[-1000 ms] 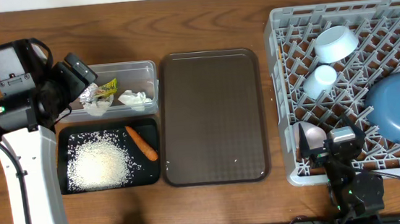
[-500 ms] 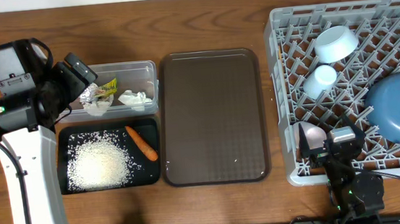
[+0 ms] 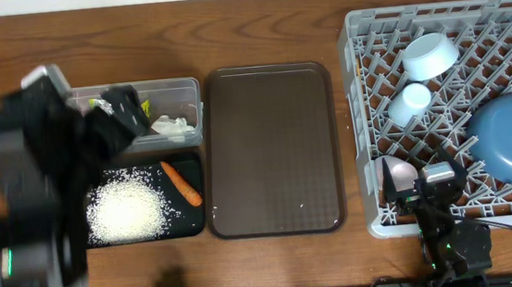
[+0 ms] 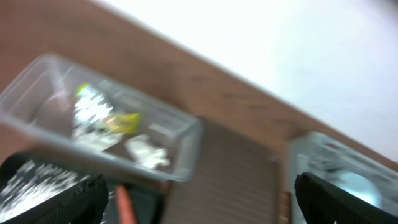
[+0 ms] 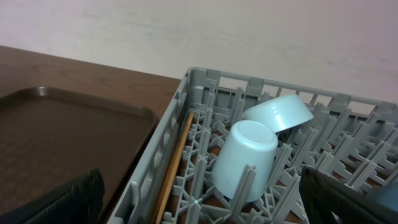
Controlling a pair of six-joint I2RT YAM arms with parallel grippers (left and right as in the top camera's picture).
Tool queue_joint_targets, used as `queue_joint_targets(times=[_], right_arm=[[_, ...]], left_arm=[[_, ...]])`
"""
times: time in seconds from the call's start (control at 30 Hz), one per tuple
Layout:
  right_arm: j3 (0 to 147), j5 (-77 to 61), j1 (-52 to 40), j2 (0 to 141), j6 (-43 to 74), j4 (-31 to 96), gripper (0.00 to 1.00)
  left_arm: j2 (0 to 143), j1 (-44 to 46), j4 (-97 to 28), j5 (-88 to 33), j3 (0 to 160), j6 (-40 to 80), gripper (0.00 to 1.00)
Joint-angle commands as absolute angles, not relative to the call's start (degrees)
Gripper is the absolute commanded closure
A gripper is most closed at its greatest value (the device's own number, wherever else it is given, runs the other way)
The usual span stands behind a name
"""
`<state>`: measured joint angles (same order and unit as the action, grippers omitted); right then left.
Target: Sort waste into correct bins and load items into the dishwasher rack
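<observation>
Overhead: blurred left arm [image 3: 32, 182] across black tray [image 3: 193, 225], left gripper [image 3: 128, 115] agape, empty.

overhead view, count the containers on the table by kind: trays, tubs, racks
trays: 2 (black tray, brown tray)
tubs: 1 (clear tub)
racks: 1 (dishwasher rack)
total: 4

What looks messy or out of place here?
Nothing looks spilled. The rice and carrot lie inside the black tray. The white bowl, light-blue cup and large blue bowl sit tilted among the dishwasher rack's pegs, not standing straight.
</observation>
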<state>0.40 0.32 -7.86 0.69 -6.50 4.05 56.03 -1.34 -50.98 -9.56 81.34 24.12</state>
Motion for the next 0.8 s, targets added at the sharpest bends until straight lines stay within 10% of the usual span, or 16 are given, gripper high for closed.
queue_joint_targets(times=[0.0, 0.77], right_arm=[[0.30, -0.25, -8.21, 0.30, -6.92, 4.27, 0.01], [0.32, -0.25, -8.21, 0.30, -6.92, 4.27, 0.01]], left_arm=[[48.53, 2.92, -51.20, -8.93, 81.54, 23.57, 0.02], [15.57, 8.38, -51.20, -8.93, 61.32, 23.57, 0.02]])
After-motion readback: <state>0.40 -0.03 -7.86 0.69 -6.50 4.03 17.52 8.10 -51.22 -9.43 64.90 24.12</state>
